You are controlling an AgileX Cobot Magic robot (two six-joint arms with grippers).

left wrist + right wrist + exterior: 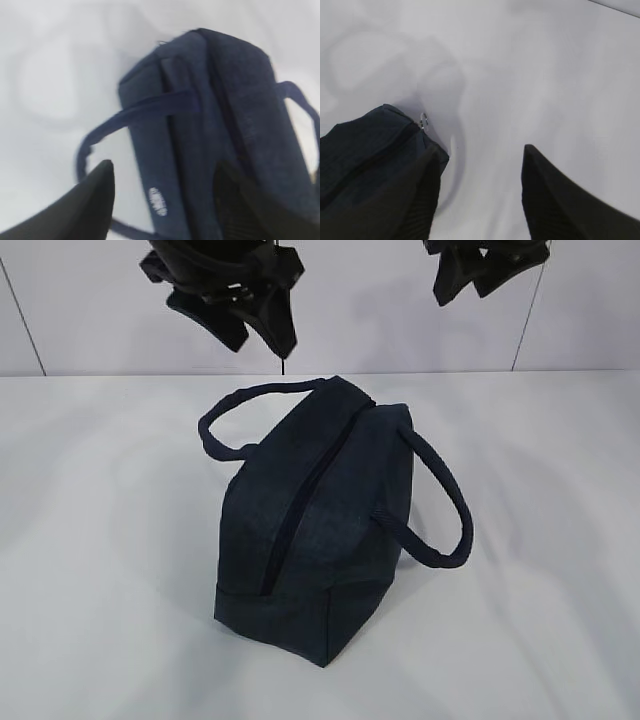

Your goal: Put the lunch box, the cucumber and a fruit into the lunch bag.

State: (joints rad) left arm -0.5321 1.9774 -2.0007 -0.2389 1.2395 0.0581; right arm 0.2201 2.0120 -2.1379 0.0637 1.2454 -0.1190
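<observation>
While the large, boxy dark navy fabric lunch bag (325,540) stands on the white table (90,540), both black grippers hang in the air above its far end, touching nothing. The bag's zipper (305,510) runs along the top from the far end to the near end and looks drawn shut; no lining shows. Its two loop handles droop outward — one handle (225,415) on the left arm's side, the other handle (445,505) on the right arm's side.

The left gripper (240,315) hovers just above and slightly left of the bag's far end, its jaws spread apart and empty. Seen from its wrist, the bag lies directly beneath and ahead of the fingers (85,207), with a small white label (158,201) on the navy side panel close to the left finger.

The right gripper (480,275) sits high and well off to the right of the bag, jaws likewise parted with nothing between them. From its wrist, one corner of the bag lies under its left finger (415,200), and a small metal ring pull (423,121) hangs at that corner — bare table fills the gap between the fingers.
</observation>
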